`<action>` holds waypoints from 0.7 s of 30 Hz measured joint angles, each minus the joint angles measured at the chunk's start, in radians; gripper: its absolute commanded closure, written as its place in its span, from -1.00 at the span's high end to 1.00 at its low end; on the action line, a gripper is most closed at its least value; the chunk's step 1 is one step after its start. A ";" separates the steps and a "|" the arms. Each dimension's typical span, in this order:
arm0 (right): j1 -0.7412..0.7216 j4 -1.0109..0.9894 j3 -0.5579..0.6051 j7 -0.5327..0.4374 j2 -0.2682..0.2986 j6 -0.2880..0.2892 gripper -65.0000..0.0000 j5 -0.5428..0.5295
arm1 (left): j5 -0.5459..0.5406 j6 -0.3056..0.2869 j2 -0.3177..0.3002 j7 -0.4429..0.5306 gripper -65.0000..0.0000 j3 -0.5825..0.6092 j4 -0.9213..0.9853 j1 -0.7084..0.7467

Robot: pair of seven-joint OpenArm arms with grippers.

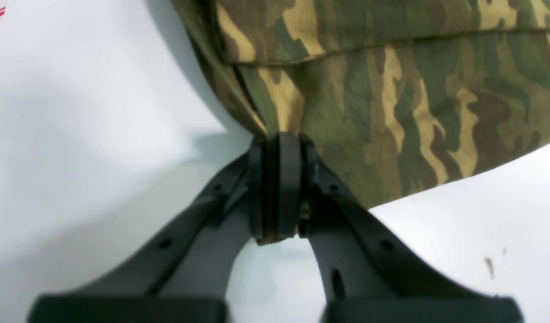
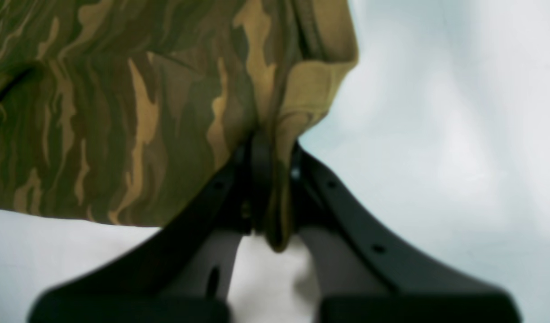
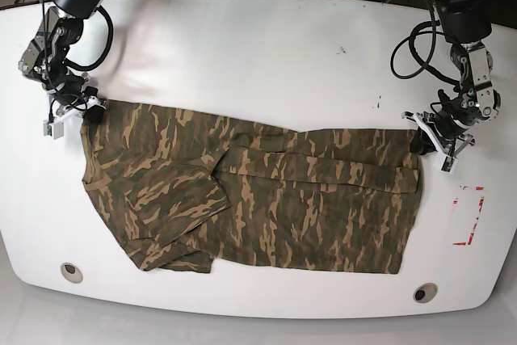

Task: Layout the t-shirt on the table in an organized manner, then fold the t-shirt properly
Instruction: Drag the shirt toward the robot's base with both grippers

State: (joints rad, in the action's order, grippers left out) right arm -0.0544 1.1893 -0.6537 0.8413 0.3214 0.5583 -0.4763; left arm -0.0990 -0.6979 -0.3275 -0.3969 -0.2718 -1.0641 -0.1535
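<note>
Glossy white table (image 3: 266, 46), soft camouflage t-shirt (image 3: 266, 199) spread flat, left gripper (image 1: 279, 186) and right gripper (image 2: 268, 188) pinching its far corners

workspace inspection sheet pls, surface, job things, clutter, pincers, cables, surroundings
surface: white glossy table, two grommet holes near the front edge, a red-marked rectangle, a few dark specks
job's things: camouflage t-shirt spread across the table, one sleeve folded over the body, wrinkled
clutter: nothing seen
pincers: left pincer shut on a t-shirt corner; right pincer shut on the opposite corner
cables: black cables looped on both arms
surroundings: dark floor with wires beyond the far edge
</note>
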 measured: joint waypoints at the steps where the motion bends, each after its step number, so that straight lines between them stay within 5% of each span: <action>1: 0.000 0.000 0.000 0.000 0.000 0.000 -1.00 0.000 | 0.004 0.000 0.000 -0.007 -0.93 0.000 -0.008 0.006; 9: 0.016 0.002 0.000 -0.006 0.001 0.000 -1.00 -0.005 | 0.015 0.002 0.000 -0.033 -0.93 0.000 -0.171 0.126; 21: 0.188 0.193 0.000 0.035 0.002 0.000 -1.00 -0.005 | 0.027 0.005 0.000 -0.204 -0.93 0.000 -0.451 0.324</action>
State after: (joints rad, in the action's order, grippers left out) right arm 0.1337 1.3827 -0.6537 0.8764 0.3229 0.5579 -0.4812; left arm -0.0715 -0.6930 -0.3279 -0.6010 -0.2722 -1.5154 0.1707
